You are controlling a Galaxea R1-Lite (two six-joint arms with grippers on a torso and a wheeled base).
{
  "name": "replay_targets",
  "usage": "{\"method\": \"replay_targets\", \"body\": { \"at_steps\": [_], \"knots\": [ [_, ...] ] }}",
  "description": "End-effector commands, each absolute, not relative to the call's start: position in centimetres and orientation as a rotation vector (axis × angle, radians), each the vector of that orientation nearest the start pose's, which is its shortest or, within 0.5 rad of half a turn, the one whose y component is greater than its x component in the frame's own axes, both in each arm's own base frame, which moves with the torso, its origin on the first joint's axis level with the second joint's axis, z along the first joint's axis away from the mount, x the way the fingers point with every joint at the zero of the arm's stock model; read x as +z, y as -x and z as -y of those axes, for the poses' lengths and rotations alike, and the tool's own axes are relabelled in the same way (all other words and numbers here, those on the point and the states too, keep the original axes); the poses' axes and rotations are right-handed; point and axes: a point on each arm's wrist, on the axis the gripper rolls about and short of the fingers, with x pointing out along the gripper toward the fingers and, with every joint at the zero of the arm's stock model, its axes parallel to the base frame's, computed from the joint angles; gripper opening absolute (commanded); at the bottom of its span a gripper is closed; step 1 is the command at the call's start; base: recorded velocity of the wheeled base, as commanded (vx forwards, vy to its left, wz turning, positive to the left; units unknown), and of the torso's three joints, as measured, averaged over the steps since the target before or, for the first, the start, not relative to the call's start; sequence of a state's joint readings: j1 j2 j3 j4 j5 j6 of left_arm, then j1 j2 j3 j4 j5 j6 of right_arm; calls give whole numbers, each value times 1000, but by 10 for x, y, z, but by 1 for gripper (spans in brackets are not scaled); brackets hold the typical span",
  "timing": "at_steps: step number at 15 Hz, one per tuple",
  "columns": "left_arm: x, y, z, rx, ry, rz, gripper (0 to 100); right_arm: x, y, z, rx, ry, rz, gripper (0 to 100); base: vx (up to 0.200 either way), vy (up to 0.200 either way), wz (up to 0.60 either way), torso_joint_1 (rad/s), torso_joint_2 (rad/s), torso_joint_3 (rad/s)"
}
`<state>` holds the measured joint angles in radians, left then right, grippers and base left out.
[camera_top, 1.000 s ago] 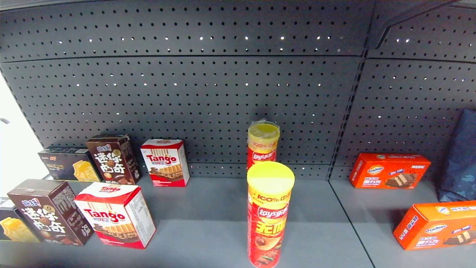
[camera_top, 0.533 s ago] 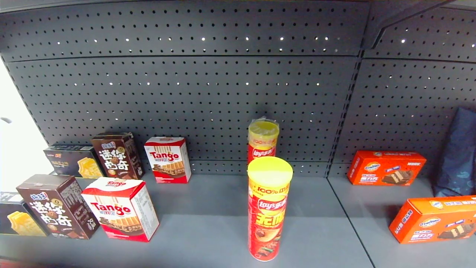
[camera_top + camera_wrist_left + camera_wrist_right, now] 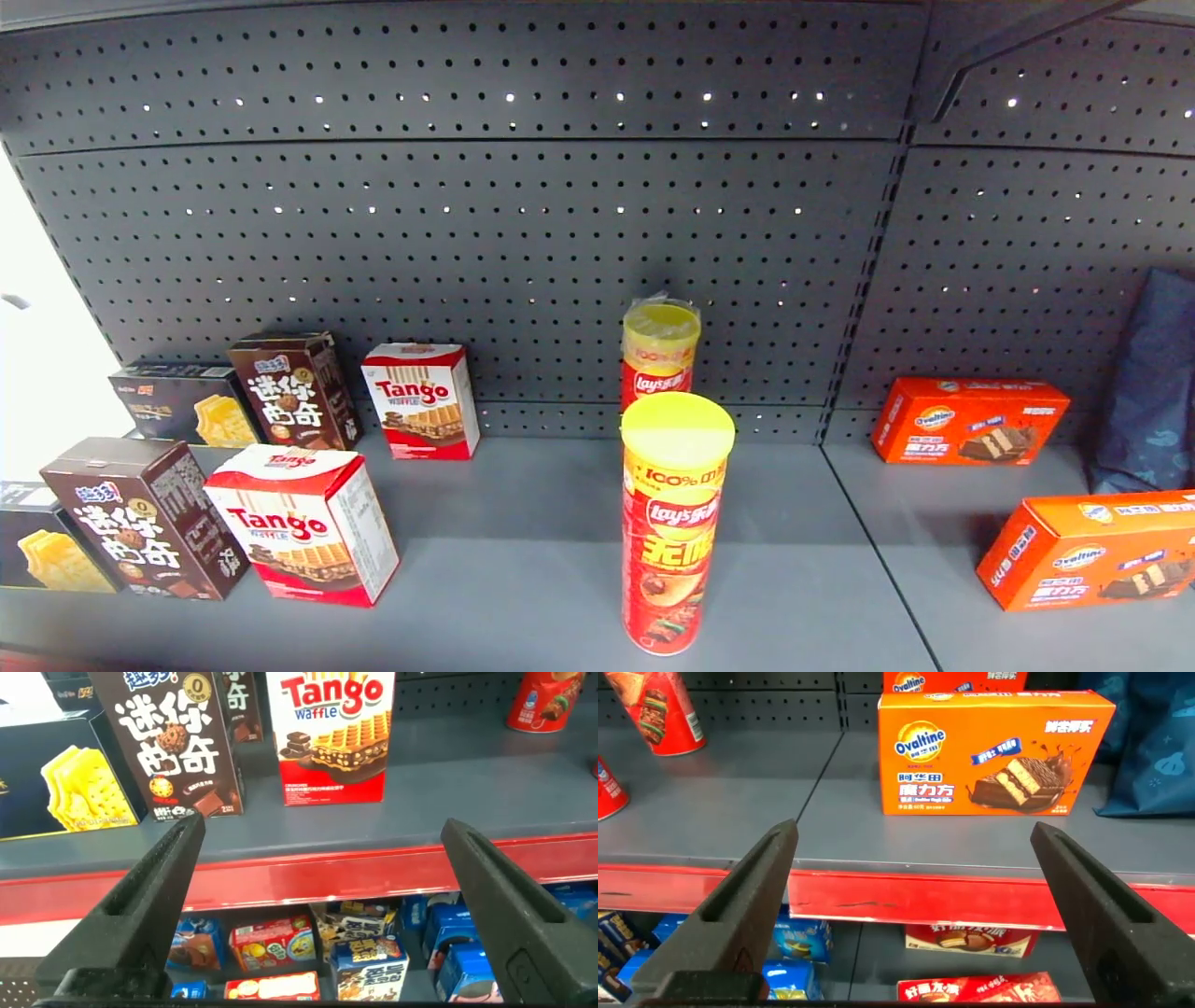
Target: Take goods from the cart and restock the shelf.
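Note:
A grey shelf (image 3: 523, 579) holds two red chips cans with yellow lids, one in front (image 3: 674, 523) and one behind (image 3: 660, 359). Left of them stand two Tango boxes (image 3: 303, 537) and brown cookie boxes (image 3: 140, 523). Two orange boxes (image 3: 1088, 551) lie at the right. My left gripper (image 3: 322, 826) is open with nothing in it, just before the shelf's red front edge (image 3: 327, 873), facing a Tango box (image 3: 334, 737) and a brown cookie box (image 3: 173, 747). My right gripper (image 3: 913, 829) is open too and holds nothing, facing an orange box (image 3: 990, 756).
A dark blue bag (image 3: 1153, 392) leans at the shelf's far right. A perforated back panel (image 3: 523, 261) closes the rear. Bare shelf lies between the Tango boxes and the cans. A lower shelf (image 3: 364, 952) under the red edge holds several packed goods.
The whole head picture shifted a little at first, so the camera moved. The goods on the shelf stand where they were.

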<state>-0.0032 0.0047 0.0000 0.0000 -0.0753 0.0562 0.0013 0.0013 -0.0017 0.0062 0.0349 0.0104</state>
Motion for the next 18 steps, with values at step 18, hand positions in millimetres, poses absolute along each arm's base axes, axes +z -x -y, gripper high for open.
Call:
{"method": "replay_targets", "body": {
  "at_steps": [18],
  "knots": [
    [76,22,2,-75,-52,-4,100,75,23,-1,37,-9,-6,100,0,0,0,0,0,0]
  ]
}}
